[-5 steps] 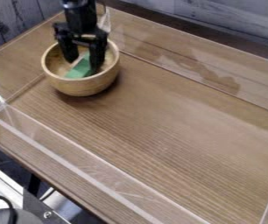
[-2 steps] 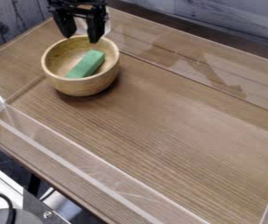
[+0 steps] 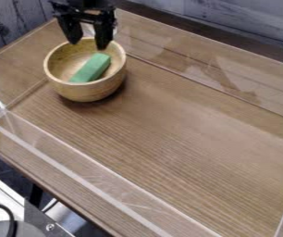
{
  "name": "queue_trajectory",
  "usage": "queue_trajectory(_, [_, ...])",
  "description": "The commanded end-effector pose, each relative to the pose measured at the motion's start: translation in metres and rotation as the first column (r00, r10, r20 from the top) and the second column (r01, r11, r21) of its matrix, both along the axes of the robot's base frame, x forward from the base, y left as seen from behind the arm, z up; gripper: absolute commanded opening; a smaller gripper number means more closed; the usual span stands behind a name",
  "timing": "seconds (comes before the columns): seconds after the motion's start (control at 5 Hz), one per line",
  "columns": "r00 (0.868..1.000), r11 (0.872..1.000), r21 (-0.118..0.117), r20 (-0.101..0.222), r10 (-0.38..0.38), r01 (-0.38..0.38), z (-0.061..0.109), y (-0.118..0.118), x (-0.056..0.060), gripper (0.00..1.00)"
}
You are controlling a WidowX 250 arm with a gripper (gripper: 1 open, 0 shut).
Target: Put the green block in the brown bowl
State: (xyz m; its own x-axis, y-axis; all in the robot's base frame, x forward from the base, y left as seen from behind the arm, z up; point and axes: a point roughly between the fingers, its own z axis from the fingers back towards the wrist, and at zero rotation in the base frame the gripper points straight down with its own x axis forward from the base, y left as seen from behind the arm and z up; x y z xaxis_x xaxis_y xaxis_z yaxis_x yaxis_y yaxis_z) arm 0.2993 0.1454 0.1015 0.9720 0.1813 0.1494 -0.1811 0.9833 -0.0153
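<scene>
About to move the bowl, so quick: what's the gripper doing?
Gripper: open, holding nothing, at the far side of the bowl.

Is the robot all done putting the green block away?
It looks done: the green block lies inside the brown bowl. Nothing is in hand; the open jaws are above the bowl's far side. Perhaps only moving away is left.
</scene>
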Motion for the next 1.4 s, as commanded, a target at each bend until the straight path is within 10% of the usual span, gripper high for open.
queue_trajectory(0.0, [0.997, 0.999, 0.016, 0.073, -0.032, 0.031, 0.041, 0.001, 0.006, 1.0])
queue_trajectory(0.2, [0.992, 0.996, 0.003, 0.098, -0.085, 0.085, 0.068, -0.005, 0.012, 1.0])
queue_trajectory(0.4, [0.989, 0.994, 0.012, 0.099, -0.107, 0.106, 0.052, 0.004, 0.005, 0.0])
queue_trajectory(0.8, [0.987, 0.993, 0.037, 0.114, -0.116, 0.112, 0.026, 0.023, 0.005, 0.0])
queue_trajectory(1.0, [0.987, 0.995, 0.039, 0.122, -0.101, 0.097, 0.016, 0.032, 0.013, 1.0])
queue_trajectory(1.2, [0.993, 0.996, 0.052, 0.092, -0.078, 0.074, 0.0, 0.035, 0.015, 0.0])
